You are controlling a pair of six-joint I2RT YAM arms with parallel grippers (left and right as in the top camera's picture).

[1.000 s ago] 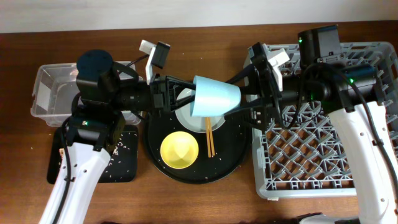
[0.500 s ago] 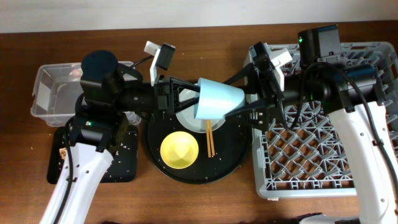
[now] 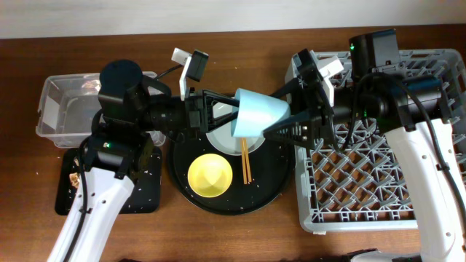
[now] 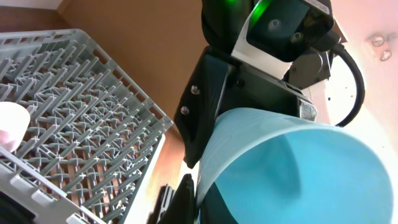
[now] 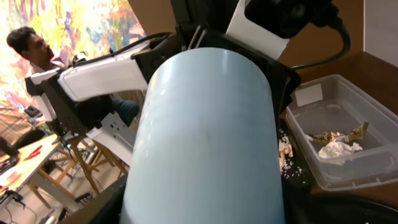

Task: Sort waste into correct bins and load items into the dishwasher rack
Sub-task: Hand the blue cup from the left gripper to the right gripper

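Blue cup (image 3: pixel 258 115) hangs on its side at the centre of the overhead frame, above the round tray (image 3: pixel 277 185). Its long axis runs left to right, with the mouth facing left and the base toward the rack (image 3: pixel 378 182) at right. Left tool (image 3: pixel 233 110) is clamped on the rim. Right tool (image 3: pixel 271 114) straddles the base end; whether its fingers press the wall cannot be told. Plate (image 3: pixel 217 140) lies mostly hidden beneath the cup, near the bowl (image 3: pixel 210 175) and chopsticks (image 3: pixel 245 164). The cup's wall fills the middle of the right wrist view. A pink cup (image 4: pixel 11 124) is cut off at the left wrist view's left edge.
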